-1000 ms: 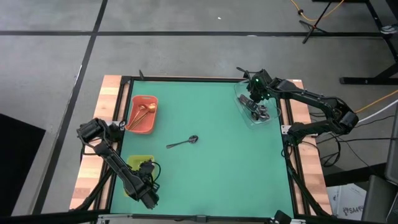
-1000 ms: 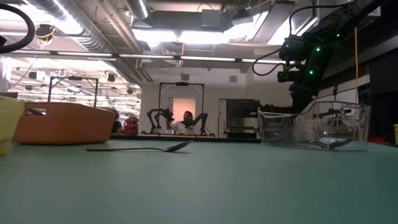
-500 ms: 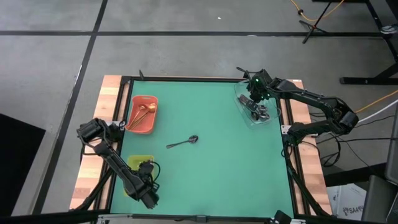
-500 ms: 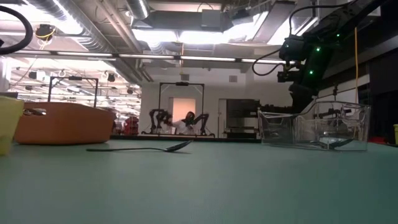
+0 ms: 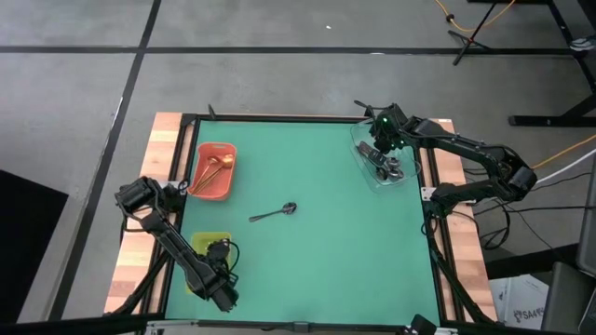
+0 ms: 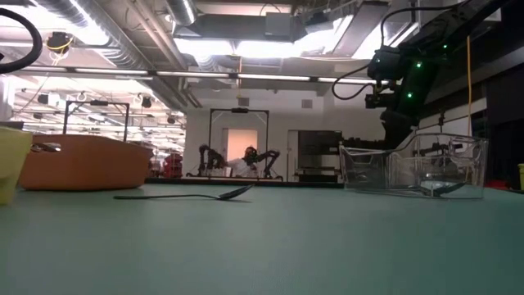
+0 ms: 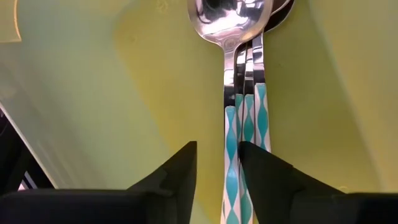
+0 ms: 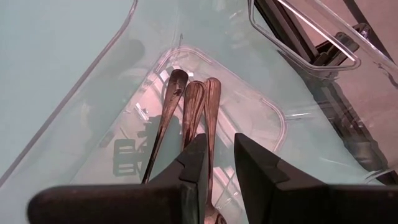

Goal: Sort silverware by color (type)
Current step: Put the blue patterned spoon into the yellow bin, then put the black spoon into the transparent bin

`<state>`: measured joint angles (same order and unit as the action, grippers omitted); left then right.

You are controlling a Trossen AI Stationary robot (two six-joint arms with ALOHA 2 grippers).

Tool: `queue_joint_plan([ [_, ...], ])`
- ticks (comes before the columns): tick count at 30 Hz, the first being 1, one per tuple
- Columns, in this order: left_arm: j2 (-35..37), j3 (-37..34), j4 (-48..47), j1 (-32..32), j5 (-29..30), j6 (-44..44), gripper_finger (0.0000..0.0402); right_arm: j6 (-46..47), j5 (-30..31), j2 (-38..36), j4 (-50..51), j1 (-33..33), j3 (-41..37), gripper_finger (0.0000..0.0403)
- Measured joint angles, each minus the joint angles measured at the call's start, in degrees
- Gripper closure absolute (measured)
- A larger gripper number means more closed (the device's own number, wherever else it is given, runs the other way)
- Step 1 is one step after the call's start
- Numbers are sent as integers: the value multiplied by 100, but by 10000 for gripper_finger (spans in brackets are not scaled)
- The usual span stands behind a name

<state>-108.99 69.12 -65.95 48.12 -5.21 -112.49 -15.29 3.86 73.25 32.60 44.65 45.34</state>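
Note:
My left gripper point(image 7: 217, 147) hangs open, pointing down into the yellow-green tray point(image 7: 93, 93) at the mat's near left point(image 5: 209, 244). Four silver spoons with mint-green handles point(image 7: 245, 118) lie side by side on the tray's floor. One handle runs through the gap between my fingers; I cannot tell whether it touches them. My right gripper point(image 8: 219, 140) hovers open by a narrow gap over the clear tray point(image 8: 93, 87) at the far right point(image 5: 402, 179), above three dark spoons point(image 8: 186, 106) lying in it. One dark spoon point(image 5: 273, 213) lies flat on the mat's middle.
A red tray point(image 5: 220, 191) with copper spoons point(image 5: 214, 166) stands at the far left of the green mat. In the low view the lone spoon point(image 6: 188, 195) lies between the red tray point(image 6: 82, 164) and the clear tray point(image 6: 413, 168). Wooden strips and a black frame border the mat.

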Motion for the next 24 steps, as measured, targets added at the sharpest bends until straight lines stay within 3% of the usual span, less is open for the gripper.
queue_joint_plan([
  [16, -33, 734, -387, 4, 13, 24, 287, 0, 0, 0, 34, 2, 15, 333],
  [24, -20, 1317, -510, 2, 26, 210, 288, -4, 109, 0, 568, 0, 722, 333],
])
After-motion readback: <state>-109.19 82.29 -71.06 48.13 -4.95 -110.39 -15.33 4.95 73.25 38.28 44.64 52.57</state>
